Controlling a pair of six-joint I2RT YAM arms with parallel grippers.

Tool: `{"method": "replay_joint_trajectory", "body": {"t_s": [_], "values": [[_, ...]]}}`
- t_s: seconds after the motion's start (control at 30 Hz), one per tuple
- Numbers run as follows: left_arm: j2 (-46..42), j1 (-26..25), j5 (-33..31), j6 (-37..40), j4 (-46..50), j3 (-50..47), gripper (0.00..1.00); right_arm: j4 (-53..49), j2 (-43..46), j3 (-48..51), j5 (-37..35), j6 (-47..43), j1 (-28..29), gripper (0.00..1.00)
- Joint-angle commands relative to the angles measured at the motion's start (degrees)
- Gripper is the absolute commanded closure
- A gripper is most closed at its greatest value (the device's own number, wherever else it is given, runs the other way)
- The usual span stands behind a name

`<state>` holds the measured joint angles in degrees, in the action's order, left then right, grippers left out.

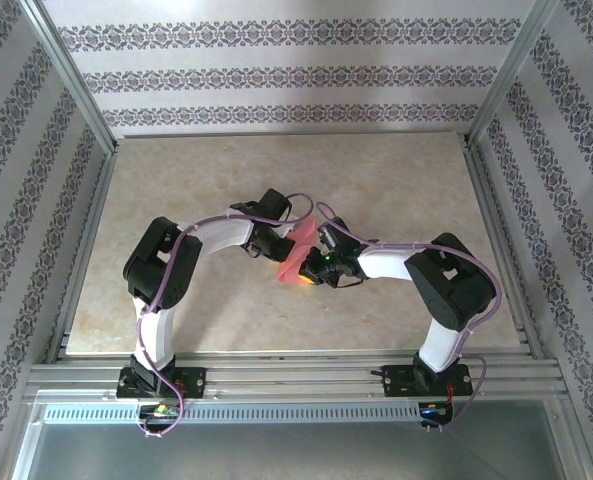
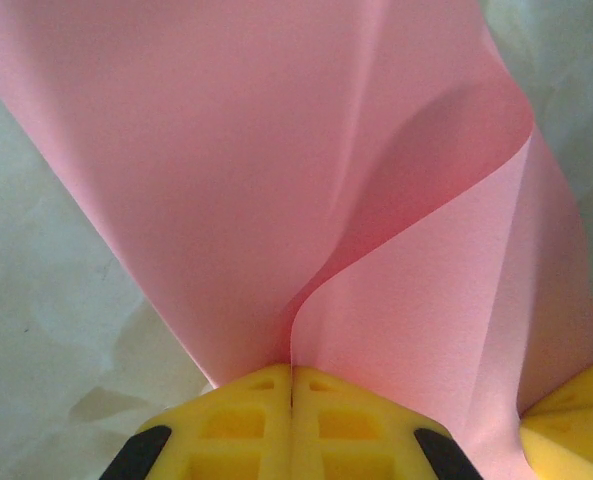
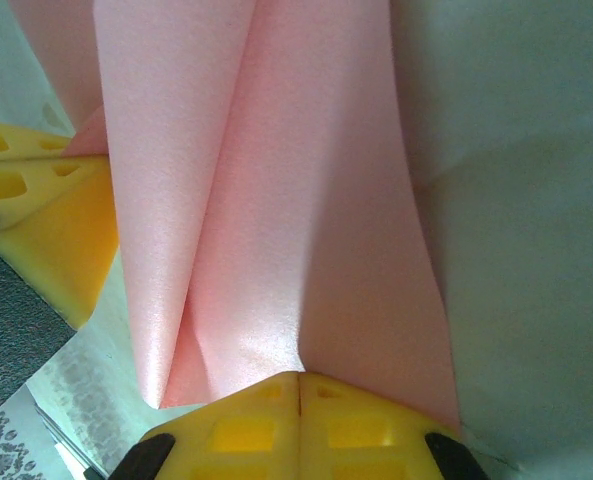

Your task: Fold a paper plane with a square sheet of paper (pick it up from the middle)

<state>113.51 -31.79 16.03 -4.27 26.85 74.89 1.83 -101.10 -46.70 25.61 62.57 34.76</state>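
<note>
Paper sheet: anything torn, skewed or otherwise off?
No tear visible. The sheet, pinched by the left hand and the right hand, billows in a loose S-curve between them instead of a flat, creased fold.

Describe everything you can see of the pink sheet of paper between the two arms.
The thin pink-red paper sheet is plain, matte and unmarked, bent into soft curves, not flat. It is held above the beige marbled tabletop, mid-table. The left gripper and right gripper each pinch it with shut yellow fingers, close together.
</note>
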Motion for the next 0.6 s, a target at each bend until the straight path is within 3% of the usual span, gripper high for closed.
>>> {"method": "replay_joint_trajectory", "body": {"t_s": [0.0,0.4,0.57], "values": [[-2.05,0.67,0.41,0.8,2.67,-1.06,0.99,-2.52,-1.64,-0.32,0.13,-0.97,0.96,0.93],[-1.01,0.67,-0.02,0.76,2.65,-1.03,0.99,-2.16,-0.75,-0.67,0.57,-1.06,0.85,0.92],[-1.01,0.75,-1.3,-0.27,2.88,-1.06,0.99,1.19,4.61,-0.44,1.73,-1.01,-0.21,0.85]]}}
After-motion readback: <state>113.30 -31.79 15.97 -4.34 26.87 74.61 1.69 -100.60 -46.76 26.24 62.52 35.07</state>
